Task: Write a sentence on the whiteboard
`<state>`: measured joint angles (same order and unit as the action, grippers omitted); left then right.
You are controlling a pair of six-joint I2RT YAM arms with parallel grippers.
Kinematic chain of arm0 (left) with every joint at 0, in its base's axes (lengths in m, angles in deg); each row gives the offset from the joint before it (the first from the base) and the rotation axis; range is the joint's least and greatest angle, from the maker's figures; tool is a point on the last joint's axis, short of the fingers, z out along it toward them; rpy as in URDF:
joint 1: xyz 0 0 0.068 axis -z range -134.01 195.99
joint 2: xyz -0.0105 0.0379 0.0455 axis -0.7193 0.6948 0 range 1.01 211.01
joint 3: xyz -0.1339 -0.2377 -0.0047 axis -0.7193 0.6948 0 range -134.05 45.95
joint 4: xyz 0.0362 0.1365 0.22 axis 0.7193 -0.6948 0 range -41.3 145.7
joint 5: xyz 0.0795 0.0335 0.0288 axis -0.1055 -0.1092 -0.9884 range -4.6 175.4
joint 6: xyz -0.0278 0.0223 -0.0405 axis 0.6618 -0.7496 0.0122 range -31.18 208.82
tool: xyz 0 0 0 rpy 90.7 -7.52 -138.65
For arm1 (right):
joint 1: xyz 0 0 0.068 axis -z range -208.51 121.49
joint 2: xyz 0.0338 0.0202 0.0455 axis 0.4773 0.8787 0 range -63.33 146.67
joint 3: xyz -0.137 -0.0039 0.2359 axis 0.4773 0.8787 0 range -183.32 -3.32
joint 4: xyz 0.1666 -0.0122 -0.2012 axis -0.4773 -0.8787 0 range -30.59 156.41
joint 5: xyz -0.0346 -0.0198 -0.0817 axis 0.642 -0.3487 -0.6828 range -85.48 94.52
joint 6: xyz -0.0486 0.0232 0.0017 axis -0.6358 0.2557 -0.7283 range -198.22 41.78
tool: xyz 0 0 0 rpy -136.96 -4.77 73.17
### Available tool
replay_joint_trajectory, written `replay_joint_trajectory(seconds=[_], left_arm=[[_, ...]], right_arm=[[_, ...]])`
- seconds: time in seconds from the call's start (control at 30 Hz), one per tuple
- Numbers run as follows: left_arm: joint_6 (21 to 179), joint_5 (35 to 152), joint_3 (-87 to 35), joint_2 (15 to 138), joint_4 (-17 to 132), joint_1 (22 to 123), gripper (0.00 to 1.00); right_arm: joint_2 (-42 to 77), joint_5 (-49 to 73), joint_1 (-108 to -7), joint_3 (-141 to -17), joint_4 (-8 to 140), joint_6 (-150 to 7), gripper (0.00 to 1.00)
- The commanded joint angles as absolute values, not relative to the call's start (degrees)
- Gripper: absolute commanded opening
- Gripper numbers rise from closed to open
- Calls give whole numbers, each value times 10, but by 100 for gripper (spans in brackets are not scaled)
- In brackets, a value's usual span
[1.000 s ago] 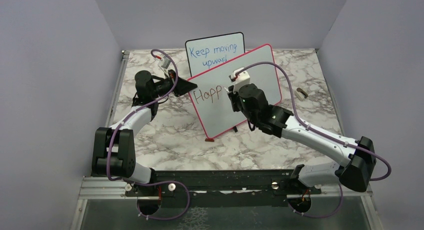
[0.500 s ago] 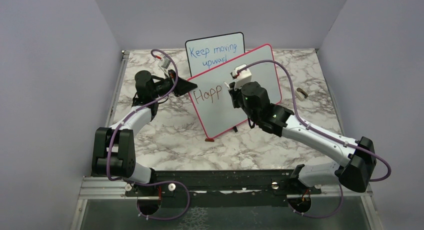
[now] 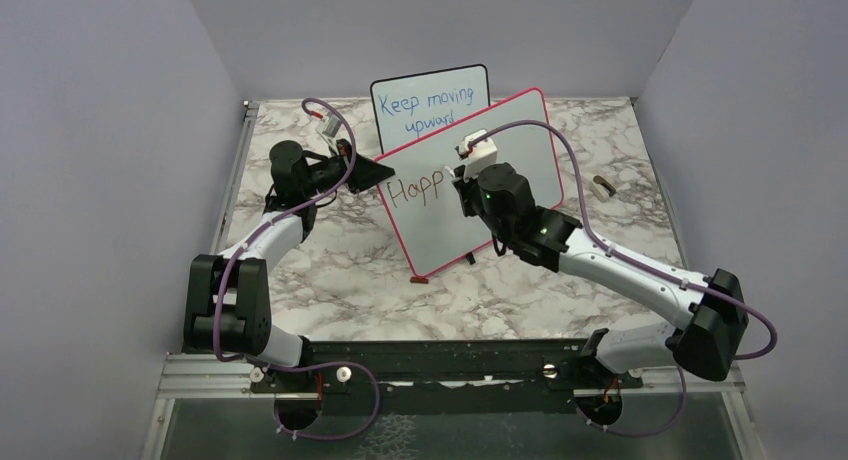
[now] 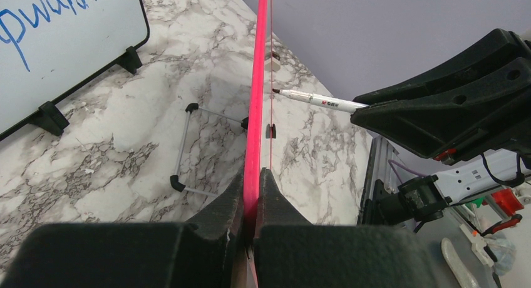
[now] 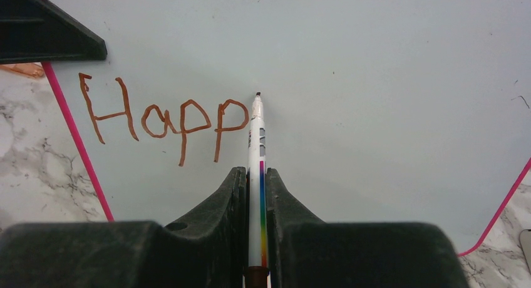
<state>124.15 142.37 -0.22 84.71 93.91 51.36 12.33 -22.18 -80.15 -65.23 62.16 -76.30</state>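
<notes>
The whiteboard with its pink-red frame stands tilted on the marble table. My left gripper is shut on its left edge. In the left wrist view the pink frame runs straight out from between the left gripper's jaws. The sentence reads "Happ" in brownish-red. My right gripper is shut on a white marker with a rainbow stripe. The marker's tip sits just right of the last "p" of the sentence, at or very near the whiteboard. The marker points at the board's face; contact is unclear.
A smaller black-framed board with blue writing stands behind the whiteboard, also seen as the black-framed board in the left wrist view. A wire stand lies behind the whiteboard. A small object rests on the table at the right.
My right gripper has shifted slightly up the board with the marker. The writing still reads "Happ". The left arm has not moved.
</notes>
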Motion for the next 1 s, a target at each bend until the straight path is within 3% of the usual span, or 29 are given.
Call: replay_joint_trajectory(seconds=[0.0, 0.97], left_arm=[[1210, 1431, -4, 864, 912, 516, 0], [1210, 1428, -4, 861, 911, 516, 0]], right_arm=[[132, -205, -798, -657, 644, -767, 1], [100, -202, -798, -637, 621, -754, 1]])
